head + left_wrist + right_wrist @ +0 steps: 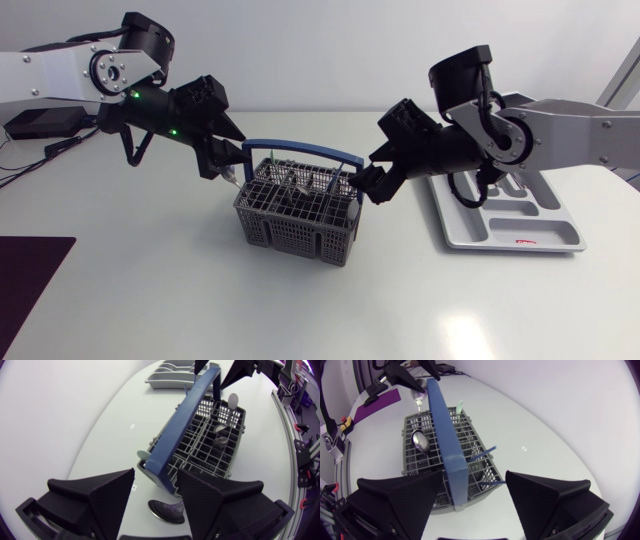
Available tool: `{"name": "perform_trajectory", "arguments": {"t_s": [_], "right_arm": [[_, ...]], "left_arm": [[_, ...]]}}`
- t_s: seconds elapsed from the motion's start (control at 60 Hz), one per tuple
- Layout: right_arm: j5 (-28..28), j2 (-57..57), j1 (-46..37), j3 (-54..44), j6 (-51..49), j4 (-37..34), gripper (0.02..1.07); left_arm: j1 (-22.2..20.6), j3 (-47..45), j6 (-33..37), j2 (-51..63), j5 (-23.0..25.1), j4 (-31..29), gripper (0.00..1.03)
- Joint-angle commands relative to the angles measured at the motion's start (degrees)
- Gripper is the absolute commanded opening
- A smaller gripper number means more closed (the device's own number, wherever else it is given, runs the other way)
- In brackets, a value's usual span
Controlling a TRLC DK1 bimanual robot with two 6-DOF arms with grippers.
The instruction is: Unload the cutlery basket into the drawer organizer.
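Observation:
The grey cutlery basket (298,222) with a blue handle (300,148) stands mid-table. My left gripper (232,168) hangs open over its left end. In the left wrist view the gripper (156,474) straddles the handle's end (185,430), and a spoon bowl (167,510) lies loose between the fingers. My right gripper (366,186) is open at the basket's right end, its fingers on either side of the handle (445,435) in the right wrist view (474,474). Several spoons (221,434) and a blue piece (482,455) stand in the basket. The grey drawer organizer (510,246) lies to the right.
A dark purple mat (30,290) lies at the table's front left corner. A pale green piece (142,454) pokes out of the basket near the left gripper. White tabletop stretches in front of the basket.

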Motion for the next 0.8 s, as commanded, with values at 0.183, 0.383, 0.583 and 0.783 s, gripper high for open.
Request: {"name": "perform_trajectory", "arguments": {"t_s": [0.183,0.383,0.583,0.783], "right_arm": [[0.2,1.3,-2.8,0.8,-1.4,0.3,0.95],[0.2,1.2,-3.3,1.6,-1.7,0.3,0.95],[0.2,1.0,-3.1,2.3,-1.8,-0.4,0.95],[0.0,-6.8,-2.3,-0.3,-1.7,-2.6,1.0]], "left_arm": [[-1.4,-5.2,2.9,-6.0,0.8,-3.0,0.57],[-2.3,-8.2,3.0,-9.1,0.9,-3.7,0.57],[-3.7,-9.5,2.5,-11.4,0.8,-4.0,0.57],[2.7,-4.5,1.5,-11.3,1.0,-3.7,0.66]]}}
